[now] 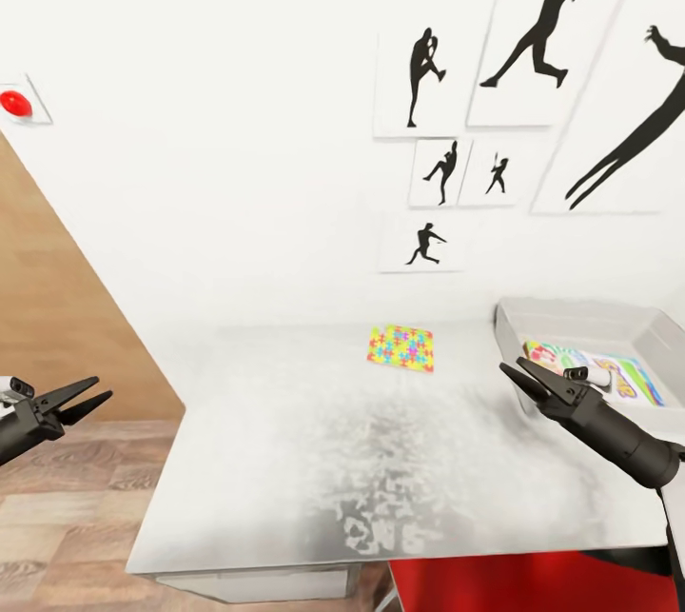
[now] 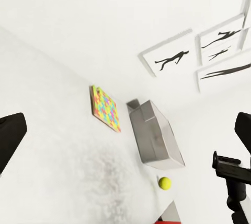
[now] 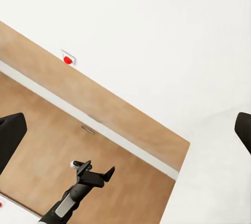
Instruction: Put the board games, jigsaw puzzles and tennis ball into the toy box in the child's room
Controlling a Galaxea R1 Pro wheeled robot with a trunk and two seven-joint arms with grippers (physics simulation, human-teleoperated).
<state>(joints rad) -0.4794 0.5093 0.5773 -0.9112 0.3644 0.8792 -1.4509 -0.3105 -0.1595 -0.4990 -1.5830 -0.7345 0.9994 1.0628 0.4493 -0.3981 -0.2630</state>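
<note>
One jigsaw puzzle (image 1: 401,347) (image 2: 106,109), a bright multicoloured sheet, lies flat near the back of the table (image 1: 285,441). The light-grey toy box (image 1: 580,317) (image 2: 154,135) stands at the table's right end. A printed board game (image 1: 618,374) lies inside it, partly hidden by my right arm. The tennis ball (image 2: 164,183) rests on the table just in front of the toy box. My right gripper (image 1: 514,366) hangs open above the table beside the toy box's near-left corner. Left of the table, over the floor, my left gripper (image 1: 100,389) (image 3: 97,173) is open and empty.
Black baseball silhouette pictures (image 1: 552,22) hang on the white wall behind the table. A red button (image 1: 15,103) sits on the wall at left, above a wood panel. Wood-plank floor (image 1: 57,488) lies left of the table. Something red (image 1: 495,583) shows under the table's front edge.
</note>
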